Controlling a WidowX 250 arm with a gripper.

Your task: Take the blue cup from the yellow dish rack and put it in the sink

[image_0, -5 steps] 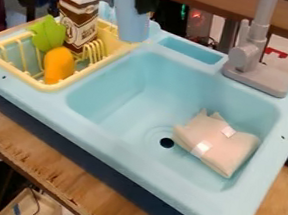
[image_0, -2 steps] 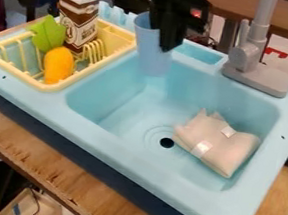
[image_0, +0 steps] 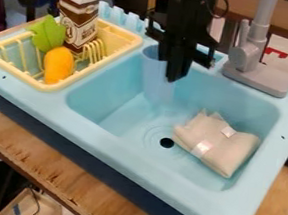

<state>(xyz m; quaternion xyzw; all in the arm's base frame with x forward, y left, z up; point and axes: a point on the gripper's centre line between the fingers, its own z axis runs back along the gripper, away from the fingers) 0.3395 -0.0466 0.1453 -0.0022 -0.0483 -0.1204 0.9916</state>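
The black gripper (image_0: 169, 68) hangs over the back of the light blue sink (image_0: 106, 105), shut on the right side of a blue cup (image_0: 155, 83). Upright, the cup is inside the basin near its back wall, left of the middle; whether its base touches the basin floor I cannot tell. A folded beige cloth (image_0: 217, 144) lies in the right part of the basin, beside the dark drain hole.
A yellow dish rack (image_0: 50, 86) on the sink's left holds a brown and white carton (image_0: 78, 19), a green leafy toy (image_0: 47, 34) and an orange toy (image_0: 59, 65). A grey faucet (image_0: 251, 56) rises at the back right.
From the sink's back left rim, the gripper has moved right and down into view with the blue cup, which is now lower, inside the basin. The cloth and rack items have not moved.
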